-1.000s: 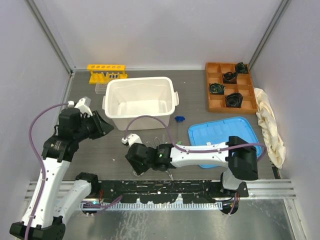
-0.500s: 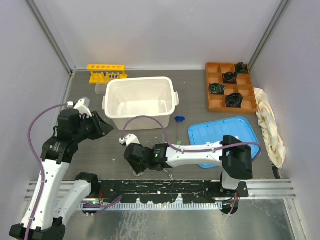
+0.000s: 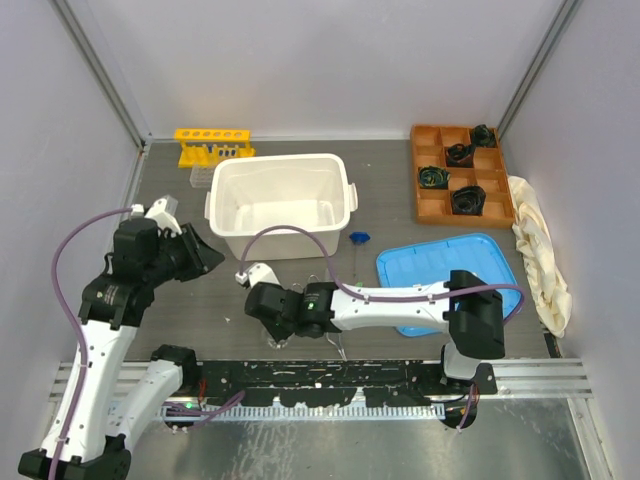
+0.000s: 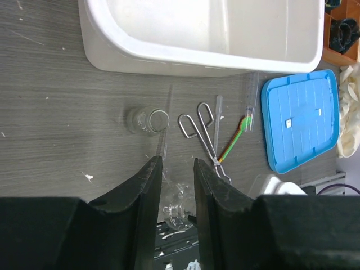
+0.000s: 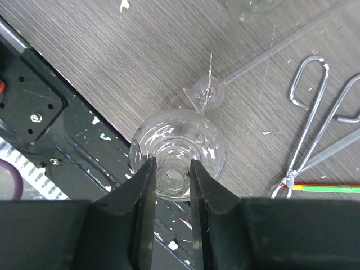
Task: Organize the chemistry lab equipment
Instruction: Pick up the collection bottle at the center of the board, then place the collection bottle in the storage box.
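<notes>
A small clear glass flask [image 5: 180,138] stands upright at the table's near edge. My right gripper [image 5: 171,169] reaches down over it, its two fingers pressed against the neck on either side. In the top view the right gripper [image 3: 276,334] sits low at the front. My left gripper [image 4: 178,163] hangs open above the table with nothing between its fingers; that same flask [image 4: 177,208] shows far below the gap. A small glass beaker stands upright. Metal tongs [image 4: 205,135] and a green spatula [image 4: 236,138] lie beside it. The yellow rack [image 3: 213,143] and the clear plastic rack [image 3: 202,177] stand at the back left.
A white bin [image 3: 283,160] stands mid-table and a blue lid [image 3: 440,275] lies to its right. An orange tray [image 3: 416,175] with black objects and a cream cloth [image 3: 540,255] are at the right. A thin glass rod [image 4: 167,121] lies by the flask and the beaker.
My right gripper's fingers have closed in on the flask's neck, and that arm has shifted slightly left. The left arm has barely moved.
</notes>
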`<action>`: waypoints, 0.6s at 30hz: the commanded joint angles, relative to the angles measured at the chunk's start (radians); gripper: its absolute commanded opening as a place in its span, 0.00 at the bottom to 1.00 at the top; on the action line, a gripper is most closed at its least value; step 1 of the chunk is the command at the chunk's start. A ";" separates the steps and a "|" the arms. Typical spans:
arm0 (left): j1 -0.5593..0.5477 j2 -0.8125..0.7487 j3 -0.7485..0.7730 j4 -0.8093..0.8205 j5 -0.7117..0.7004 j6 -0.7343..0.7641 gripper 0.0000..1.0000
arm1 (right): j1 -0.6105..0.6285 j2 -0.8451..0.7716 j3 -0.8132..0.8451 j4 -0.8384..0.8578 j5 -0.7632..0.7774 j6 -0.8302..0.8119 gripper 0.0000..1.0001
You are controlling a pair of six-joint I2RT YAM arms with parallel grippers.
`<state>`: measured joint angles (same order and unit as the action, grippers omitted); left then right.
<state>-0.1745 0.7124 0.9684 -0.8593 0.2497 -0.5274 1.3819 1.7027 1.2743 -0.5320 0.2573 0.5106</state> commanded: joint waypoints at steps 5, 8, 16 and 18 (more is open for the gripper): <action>0.002 0.019 0.169 -0.059 -0.064 -0.006 0.31 | 0.006 -0.087 0.239 -0.141 0.084 -0.033 0.01; 0.000 0.048 0.234 -0.073 -0.072 -0.015 0.31 | 0.006 -0.089 0.343 -0.218 0.118 -0.055 0.01; 0.002 0.196 0.371 -0.016 -0.117 -0.037 0.30 | -0.039 -0.035 0.722 -0.373 0.197 -0.177 0.01; 0.001 0.259 0.407 0.007 -0.117 -0.031 0.30 | -0.091 0.000 0.826 -0.393 0.176 -0.212 0.01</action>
<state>-0.1745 0.8764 1.3113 -0.9310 0.1532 -0.5507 1.3613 1.6955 1.8980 -0.8909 0.3912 0.3893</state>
